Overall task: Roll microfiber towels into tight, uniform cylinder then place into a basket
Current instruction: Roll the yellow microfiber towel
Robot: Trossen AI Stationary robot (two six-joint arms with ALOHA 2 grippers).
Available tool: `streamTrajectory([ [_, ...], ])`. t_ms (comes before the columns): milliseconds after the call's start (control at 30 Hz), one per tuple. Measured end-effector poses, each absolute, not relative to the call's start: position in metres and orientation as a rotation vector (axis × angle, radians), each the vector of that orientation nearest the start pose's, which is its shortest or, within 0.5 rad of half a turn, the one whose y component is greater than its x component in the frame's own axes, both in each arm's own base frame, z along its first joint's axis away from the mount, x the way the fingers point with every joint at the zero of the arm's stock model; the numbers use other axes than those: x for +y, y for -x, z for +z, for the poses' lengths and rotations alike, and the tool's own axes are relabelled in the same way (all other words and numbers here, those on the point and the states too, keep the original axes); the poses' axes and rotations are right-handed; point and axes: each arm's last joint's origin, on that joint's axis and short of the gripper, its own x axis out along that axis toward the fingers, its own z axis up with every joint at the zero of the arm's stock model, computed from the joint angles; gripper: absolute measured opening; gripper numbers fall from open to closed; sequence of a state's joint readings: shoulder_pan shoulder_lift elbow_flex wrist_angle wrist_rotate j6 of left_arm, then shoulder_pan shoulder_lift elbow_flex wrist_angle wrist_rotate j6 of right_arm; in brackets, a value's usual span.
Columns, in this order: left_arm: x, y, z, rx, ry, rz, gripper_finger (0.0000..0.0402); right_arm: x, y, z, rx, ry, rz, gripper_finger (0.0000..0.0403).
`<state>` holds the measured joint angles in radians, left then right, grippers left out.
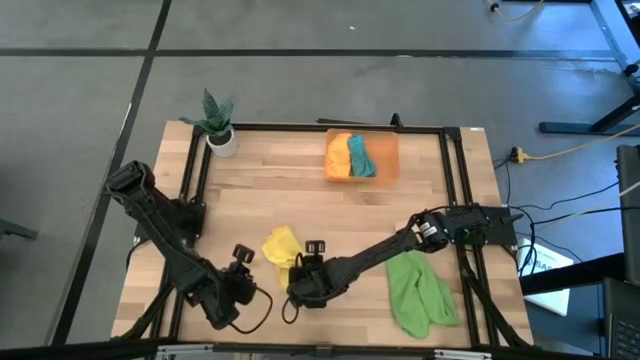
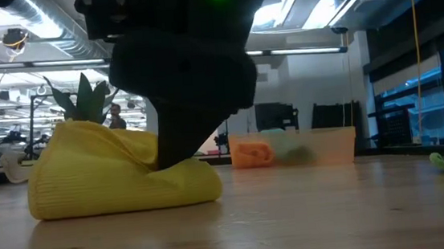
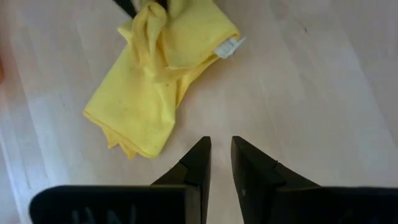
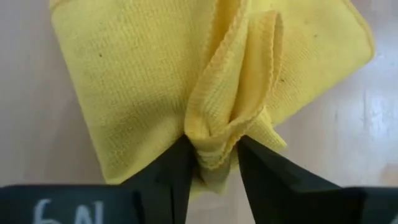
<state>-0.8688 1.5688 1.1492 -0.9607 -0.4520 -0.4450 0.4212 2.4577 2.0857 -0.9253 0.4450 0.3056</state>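
Observation:
A crumpled yellow towel (image 1: 280,243) (image 2: 114,178) lies on the table near its front edge, left of centre. My right gripper (image 1: 295,267) (image 4: 214,155) reaches in from the right and is part open around a gathered fold at the towel's near end. My left gripper (image 1: 252,275) (image 3: 221,142) hovers just left of the towel. Its fingers are a narrow gap apart, with nothing between them. A light green towel (image 1: 420,290) lies spread at the near right. The orange basket (image 1: 390,150) at the far edge holds an orange roll (image 1: 338,157) and a teal roll (image 1: 360,155). My right gripper has a bunched, hemmed fold (image 4: 214,140) at the yellow towel's near end between its two fingers (image 4: 168,180), several layers gathered together. The fingers slant down from the table's right and near side. The rest of the towel lies slack on the table, humped up beside the gripper.
A small potted plant (image 1: 218,125) stands at the far left corner. Black frame rails run along the table's left, right and far sides. Bare wood lies between the yellow towel and the basket (image 2: 321,146).

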Motion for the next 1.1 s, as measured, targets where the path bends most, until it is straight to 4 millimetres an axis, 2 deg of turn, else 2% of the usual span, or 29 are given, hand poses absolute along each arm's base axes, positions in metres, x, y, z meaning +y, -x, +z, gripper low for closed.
streamTrajectory([
  [200, -0.214, -0.190, 0.230, 1.111, -0.451, -0.099, 0.0055, 0.187, -0.464, 0.149, 1.153, 0.288, -0.199, 0.0135],
  [433, -0.214, -0.189, 0.230, 1.109, -0.450, -0.099, 0.0055, 0.190, -0.468, 0.169, 1.120, 0.286, -0.199, 0.0135],
  [600, -0.215, -0.189, 0.231, 1.106, -0.447, -0.098, 0.0055, 0.190, -0.469, 0.175, 1.087, 0.319, -0.248, 0.0135],
  [767, -0.215, -0.189, 0.231, 1.106, -0.446, -0.098, 0.0055, 0.186, -0.468, 0.176, 1.063, 0.380, -0.326, 0.0135],
  [1100, -0.215, -0.189, 0.231, 1.106, -0.429, -0.087, 0.0055, 0.174, -0.473, 0.172, 1.075, 0.376, -0.351, 0.0135],
])
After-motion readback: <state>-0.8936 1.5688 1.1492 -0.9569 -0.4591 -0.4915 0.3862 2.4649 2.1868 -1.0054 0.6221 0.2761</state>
